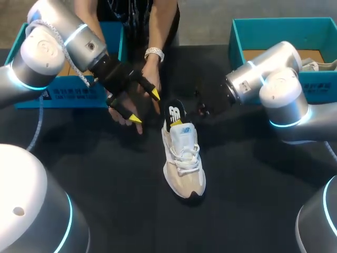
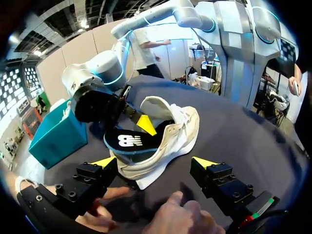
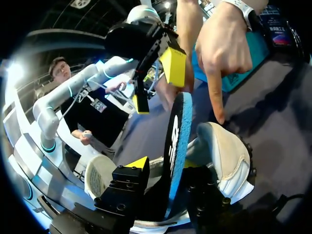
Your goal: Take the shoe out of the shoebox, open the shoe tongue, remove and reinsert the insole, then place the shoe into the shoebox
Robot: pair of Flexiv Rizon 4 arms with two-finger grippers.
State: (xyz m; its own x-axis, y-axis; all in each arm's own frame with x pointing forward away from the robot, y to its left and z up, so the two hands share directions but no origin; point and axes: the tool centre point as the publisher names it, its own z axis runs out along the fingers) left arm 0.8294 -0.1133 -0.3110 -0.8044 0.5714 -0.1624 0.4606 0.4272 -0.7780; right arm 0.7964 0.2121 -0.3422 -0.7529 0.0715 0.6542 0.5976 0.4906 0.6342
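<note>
Teal cardboard shoebox [image 1: 238, 39] stands well apart from the right gripper [image 3: 165, 165]. The white-and-beige lace-up sneaker [image 1: 184, 163] lies just below it. Its fingers are open around the black, blue-edged foam insole [image 3: 176, 131], which is half out. The left gripper [image 1: 145, 107] is spread and empty beside the heel. Probable step: insole exchange. The next move needs a grip, then a straight pull or push along the shoe.

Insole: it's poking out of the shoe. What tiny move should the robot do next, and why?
Probably the right pincer should close on the black-and-blue insole to draw it up and out of the white-and-beige sneaker. It appears to be open around the insole, whose heel end stands clear while the front sits inside. The left pincer is open, holding nothing.
</note>
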